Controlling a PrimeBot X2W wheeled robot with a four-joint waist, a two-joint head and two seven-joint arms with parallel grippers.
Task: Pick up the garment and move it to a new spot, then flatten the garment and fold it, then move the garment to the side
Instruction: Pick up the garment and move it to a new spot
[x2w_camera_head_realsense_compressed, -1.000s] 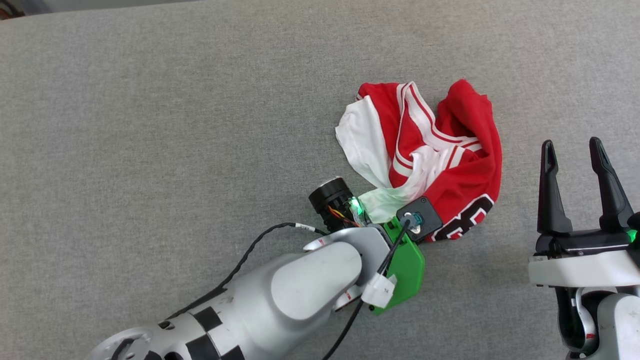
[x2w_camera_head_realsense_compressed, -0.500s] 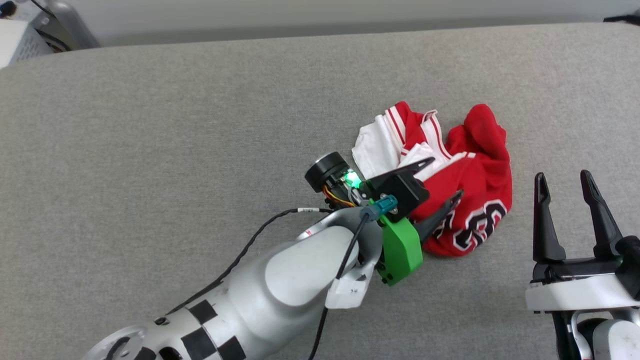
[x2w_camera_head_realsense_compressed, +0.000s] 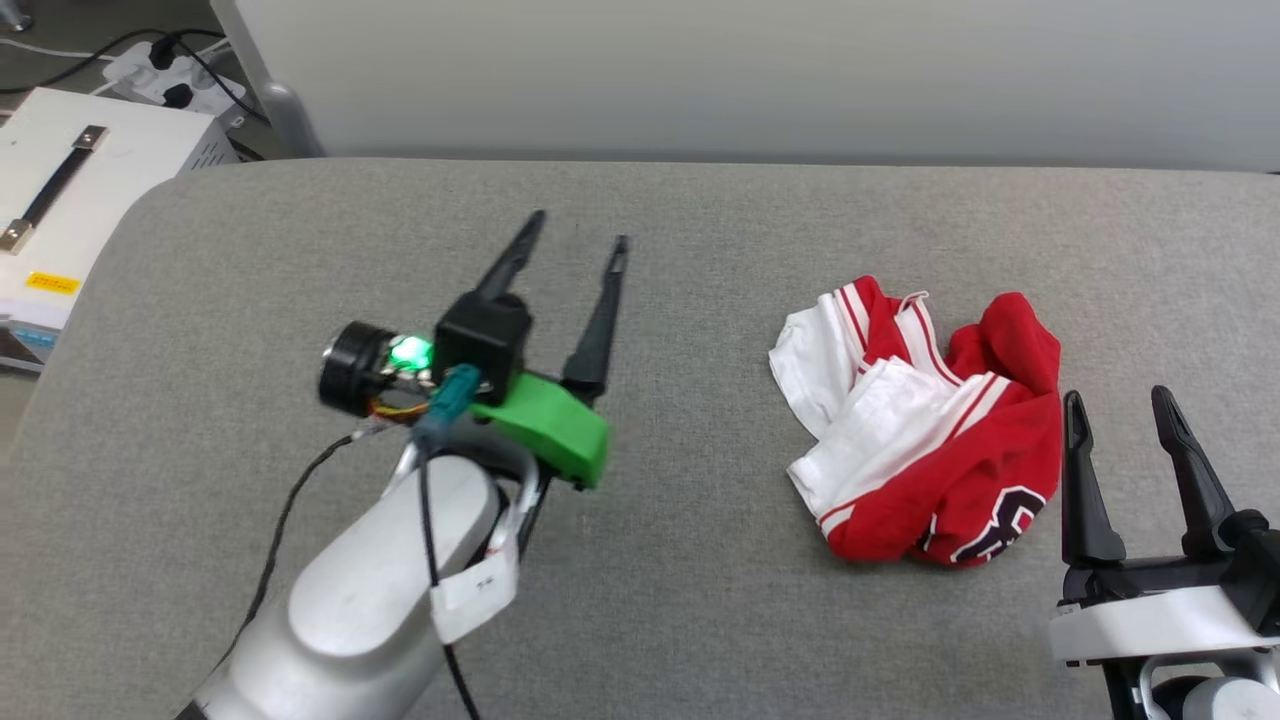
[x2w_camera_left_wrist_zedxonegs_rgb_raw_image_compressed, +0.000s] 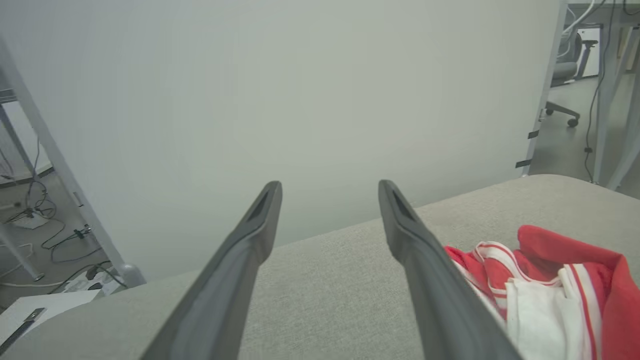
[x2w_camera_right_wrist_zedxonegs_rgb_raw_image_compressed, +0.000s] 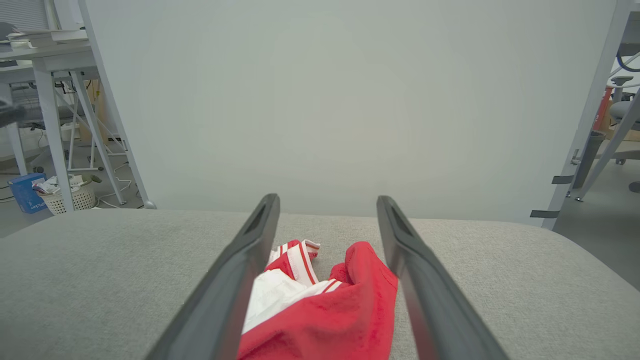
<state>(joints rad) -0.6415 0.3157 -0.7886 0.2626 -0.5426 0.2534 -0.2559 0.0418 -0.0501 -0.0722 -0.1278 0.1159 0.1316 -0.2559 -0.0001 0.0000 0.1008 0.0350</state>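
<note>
Head view: my left tool (x2w_camera_head_realsense_compressed: 581, 227) has let go of the garment (x2w_camera_head_realsense_compressed: 930, 450) and pulled back. It now hangs well to the garment's left, fingers spread wide and holding nothing. The garment lies in a crumpled heap on the grey counter (x2w_camera_head_realsense_compressed: 700, 600). Just right of the garment, my right tool (x2w_camera_head_realsense_compressed: 1117, 393) stays wide open and empty.

crumpled garment (x2w_camera_right_wrist_zedxonegs_rgb_raw_image_compressed: 325, 315) on grey surface (x2w_camera_right_wrist_zedxonegs_rgb_raw_image_compressed: 500, 270)
</note>
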